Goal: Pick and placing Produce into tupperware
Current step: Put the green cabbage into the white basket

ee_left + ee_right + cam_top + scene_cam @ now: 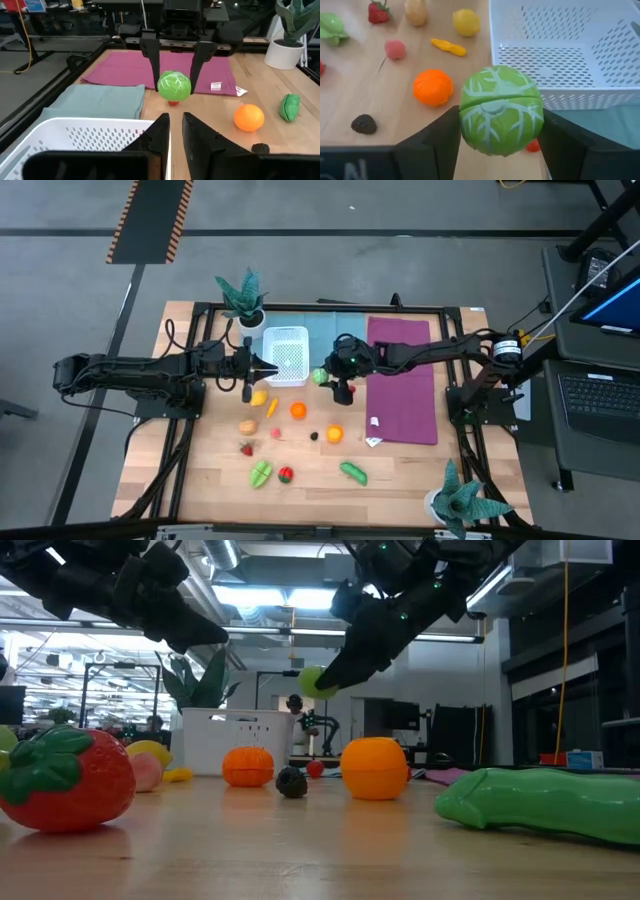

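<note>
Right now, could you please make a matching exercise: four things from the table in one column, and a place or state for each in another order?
Things:
1. green cabbage
2. white basket
3. strawberry
4. purple cloth

Places or states:
A. lies flat under the right arm
B. empty
C. held in the right gripper, above the table
D. nearest to the low camera

Pairs: 1-C, 2-B, 3-D, 4-A

About twelve produce pieces (pixel 297 410), one tupperware (pixel 286 354), two plants (pixel 243 294).
</note>
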`<state>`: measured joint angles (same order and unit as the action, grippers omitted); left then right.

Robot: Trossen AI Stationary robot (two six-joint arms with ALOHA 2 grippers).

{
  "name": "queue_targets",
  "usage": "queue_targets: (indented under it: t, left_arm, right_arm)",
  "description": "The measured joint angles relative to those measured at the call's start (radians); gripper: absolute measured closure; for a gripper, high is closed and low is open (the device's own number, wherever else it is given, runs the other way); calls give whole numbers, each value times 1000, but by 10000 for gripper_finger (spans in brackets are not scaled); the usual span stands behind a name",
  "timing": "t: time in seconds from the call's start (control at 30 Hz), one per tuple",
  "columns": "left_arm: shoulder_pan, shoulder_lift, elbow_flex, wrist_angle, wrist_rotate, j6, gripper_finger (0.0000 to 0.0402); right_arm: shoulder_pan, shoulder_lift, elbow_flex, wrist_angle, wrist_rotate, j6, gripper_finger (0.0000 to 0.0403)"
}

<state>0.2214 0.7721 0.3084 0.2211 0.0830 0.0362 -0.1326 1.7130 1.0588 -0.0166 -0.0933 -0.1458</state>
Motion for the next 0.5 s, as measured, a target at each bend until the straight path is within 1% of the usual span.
queue_targets:
  t: [0.13, 0.23, 0.33, 0.5]
  left_arm:
    - [0, 0, 0, 0, 0, -6, 353]
    - [0, 0, 0, 2, 0, -7, 328]
    - [0, 0, 0, 4, 0, -7, 285]
    - [0, 0, 0, 4, 0, -7, 191]
  right_arm:
    - [1, 0, 0, 14, 1, -7, 178]
    - [1, 0, 0, 30, 1, -9, 178]
    - [1, 0, 0, 47, 1, -13, 178]
    - [1, 0, 0, 68, 0, -16, 178]
